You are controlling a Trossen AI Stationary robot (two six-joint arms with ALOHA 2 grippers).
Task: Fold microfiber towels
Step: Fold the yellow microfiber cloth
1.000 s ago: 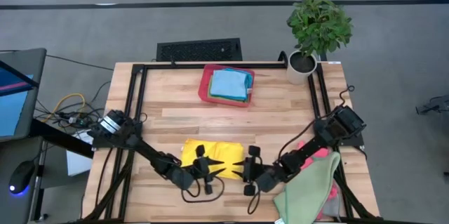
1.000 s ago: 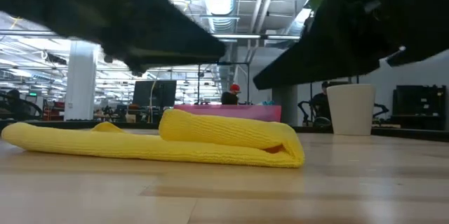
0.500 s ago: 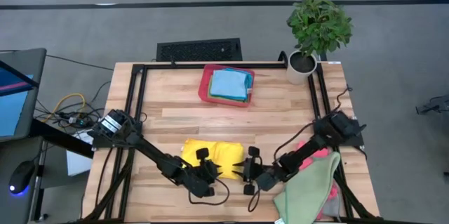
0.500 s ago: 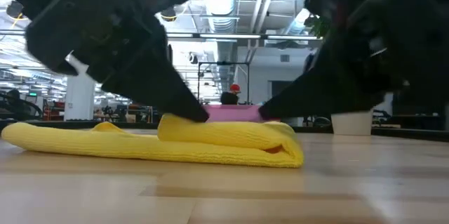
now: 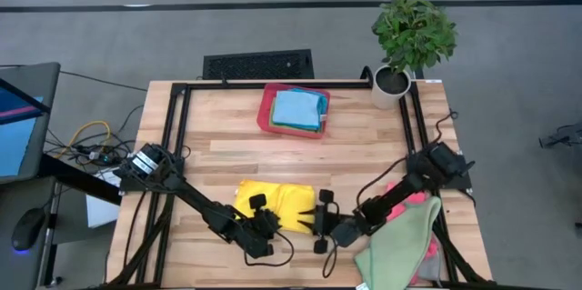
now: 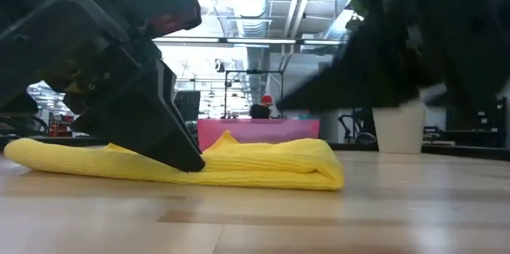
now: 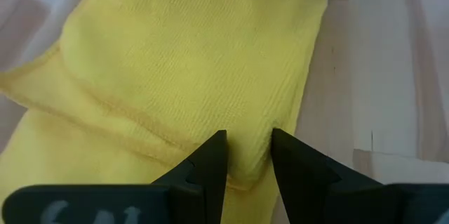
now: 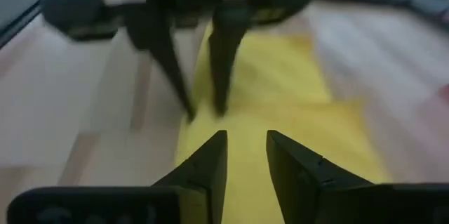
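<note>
The yellow towel (image 5: pixel 275 201) lies part-folded near the front edge of the counter (image 5: pixel 227 145), its long axis running 9 to 3 o'clock in the high view, one layer lapped over another with a stitched hem showing. Its nap is fine, ribbed and soft — it slumps into rounded rolls at the folds, as the low view shows.

The left tool sits at its 6 o'clock edge, the right tool over its 3 o'clock end. The left tool (image 5: pixel 262 226) is on the cloth towards the 7 o'clock corner, fingers narrowly parted with a ridge of yellow pile between them — grasping the towel edge, I judge. The right tool (image 5: pixel 318 225) is at the 5 o'clock corner, fingers slightly apart over the cloth; whether it has hold of anything I cannot tell.

The coming fold likely turns on that near edge being lifted towards 12 o'clock.

Farther out: a light blue towel (image 5: pixel 298 109) folded in a red tray (image 5: pixel 264 113) at 12 o'clock, a green towel (image 5: pixel 400 240) over a pink towel (image 5: pixel 416 199) at 4 o'clock, a potted plant (image 5: pixel 411 40) at 1 o'clock.
</note>
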